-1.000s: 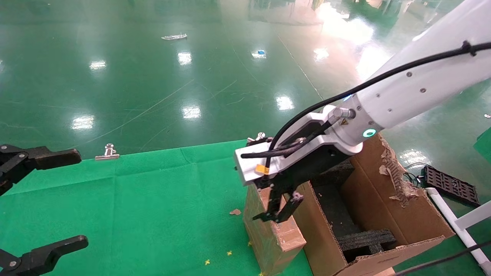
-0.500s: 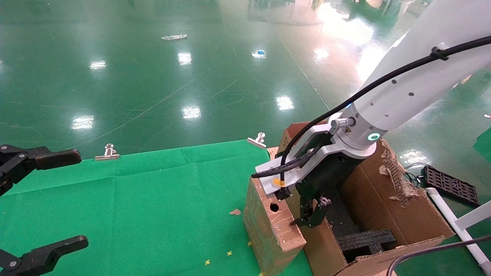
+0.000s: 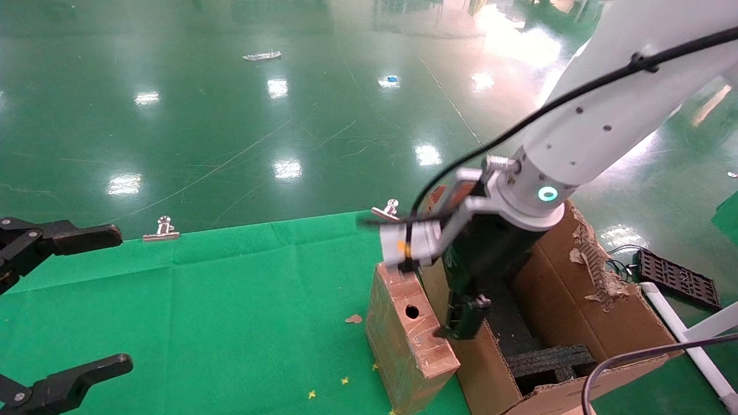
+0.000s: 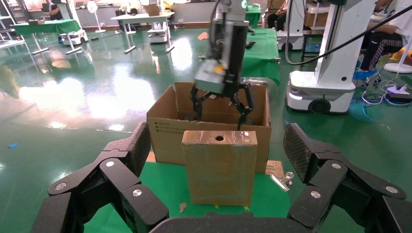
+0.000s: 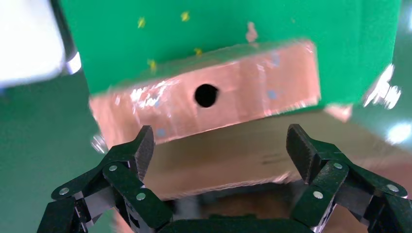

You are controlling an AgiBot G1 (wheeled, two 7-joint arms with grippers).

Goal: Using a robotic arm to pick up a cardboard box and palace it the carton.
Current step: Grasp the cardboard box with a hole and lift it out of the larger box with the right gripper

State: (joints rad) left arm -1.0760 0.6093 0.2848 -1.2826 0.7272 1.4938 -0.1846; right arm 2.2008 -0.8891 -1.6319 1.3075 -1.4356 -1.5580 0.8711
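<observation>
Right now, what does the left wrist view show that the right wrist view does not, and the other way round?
Only the left wrist view shows the whole cardboard box standing upright on the green cloth in front of the carton, with the right gripper open above the carton, and the left gripper open, framing the scene. Only the right wrist view shows the box's taped top face from above, with yellow specks on the cloth. Both show the round hole in that top face and part of the carton.
</observation>
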